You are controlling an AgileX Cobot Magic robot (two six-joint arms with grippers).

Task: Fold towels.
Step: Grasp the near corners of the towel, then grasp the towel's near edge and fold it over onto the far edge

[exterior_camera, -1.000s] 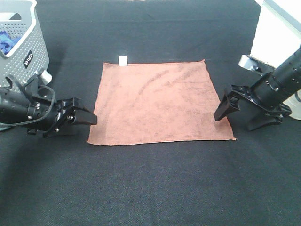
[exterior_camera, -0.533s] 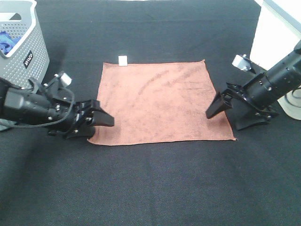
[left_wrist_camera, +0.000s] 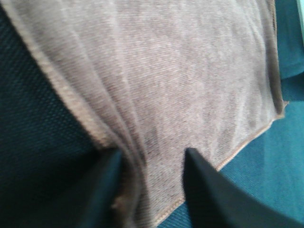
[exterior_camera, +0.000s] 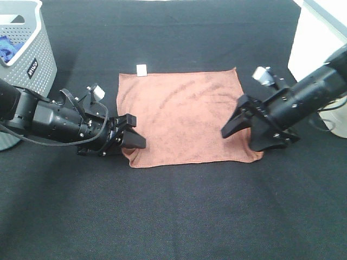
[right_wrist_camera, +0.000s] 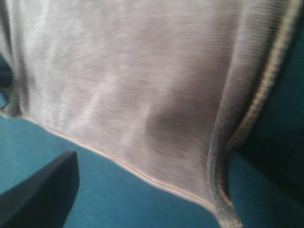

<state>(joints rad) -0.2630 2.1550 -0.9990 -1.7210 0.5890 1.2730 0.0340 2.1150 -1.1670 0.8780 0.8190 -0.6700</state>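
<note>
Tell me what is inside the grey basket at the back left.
Inside the basket, only a patch of something blue shows over the rim. What it is, and anything deeper, is hidden by the wall and the picture's edge.

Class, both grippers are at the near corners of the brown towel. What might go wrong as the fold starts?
1. The towel lies bunched in ridges at its near-left corner, between the fingers of the left gripper; it may pinch a pleat, leaving a crooked fold.
2. The right gripper stands wide open at the curled near-right edge; it may catch only the hem, which might slip out.
</note>
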